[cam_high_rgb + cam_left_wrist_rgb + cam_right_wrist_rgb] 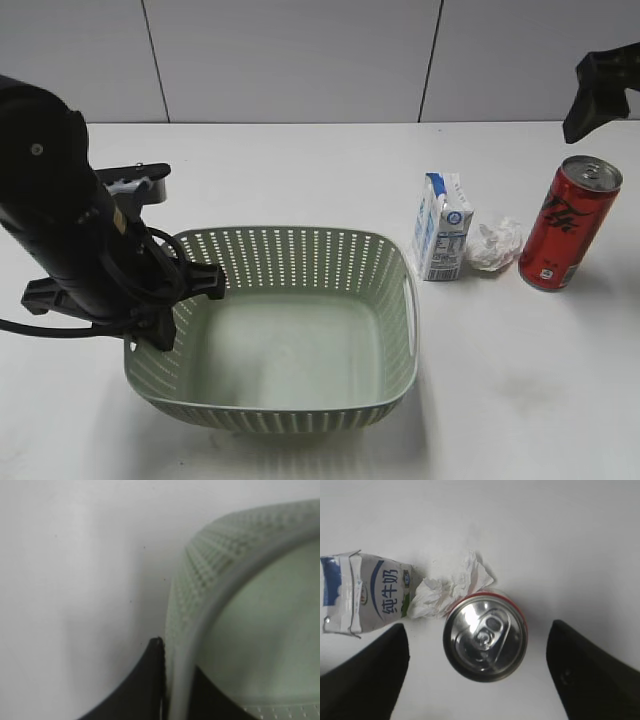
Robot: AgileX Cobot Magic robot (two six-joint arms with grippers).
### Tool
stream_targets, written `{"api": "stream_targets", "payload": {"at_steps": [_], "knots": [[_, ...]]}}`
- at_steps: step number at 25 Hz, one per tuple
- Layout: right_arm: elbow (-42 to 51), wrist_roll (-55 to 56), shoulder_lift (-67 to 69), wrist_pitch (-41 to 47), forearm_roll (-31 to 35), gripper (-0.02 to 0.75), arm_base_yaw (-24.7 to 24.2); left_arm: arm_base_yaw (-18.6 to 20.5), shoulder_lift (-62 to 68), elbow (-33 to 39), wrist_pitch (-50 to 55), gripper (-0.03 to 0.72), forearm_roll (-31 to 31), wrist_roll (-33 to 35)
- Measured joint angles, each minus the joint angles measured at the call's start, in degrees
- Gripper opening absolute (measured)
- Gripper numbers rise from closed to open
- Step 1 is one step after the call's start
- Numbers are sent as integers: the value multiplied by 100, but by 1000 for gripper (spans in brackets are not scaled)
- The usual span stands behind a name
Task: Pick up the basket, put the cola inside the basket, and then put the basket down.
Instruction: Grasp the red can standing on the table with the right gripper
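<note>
Basket (290, 330) fills the near foreground of the exterior view, pale green, empty, sitting on the white table (300, 160). Left gripper (180, 300) sits at the basket's left end wall. In the left wrist view one dark finger (145, 680) lies outside the perforated wall and the other shows dark just inside the rim, so the jaws straddle the wall; they look pressed onto it, basket apparently not lifted yet.

Right gripper (477, 675) hangs directly above the cola (486, 636), jaws wide apart, one finger on each side of the can and well clear of it. Can stands upright, silver top facing the wrist camera. In the exterior view only a dark bit of that arm shows at the top right, above the cola (568, 225).

Crumpled white tissue (447, 587) touches the can on the side away from the gripper's camera base; milk carton (365, 597) stands just beyond the tissue, toward the left finger.

Risks, as judgement:
- Left grip is on one end wall only, thin flexible plastic. Lifting could tilt the far end down or let the wall slip out of the jaws.
- Tilted basket means the can may roll or tip when dropped in.
- Right fingers descending could snag the tissue or nudge the carton, since the left finger's path runs close to both.
- Tall slim can: off-centre closing could knock it over before the jaws seat.
</note>
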Motion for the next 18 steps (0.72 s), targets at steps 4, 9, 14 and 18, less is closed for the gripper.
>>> {"api": "stream_targets", "payload": {"at_steps": [4, 9, 14, 18], "knots": [[-158, 56, 486, 106, 0, 666, 0, 0, 0, -4, 46, 0, 0, 0], [-160, 99, 931, 296, -7, 665, 0, 0, 0, -4, 52, 0, 0, 0], [-160, 111, 1174, 331, -7, 649, 0, 0, 0, -4, 63, 0, -6, 0], [-172, 218, 1179, 518, -6, 586, 0, 0, 0, -4, 64, 0, -6, 0]]}}
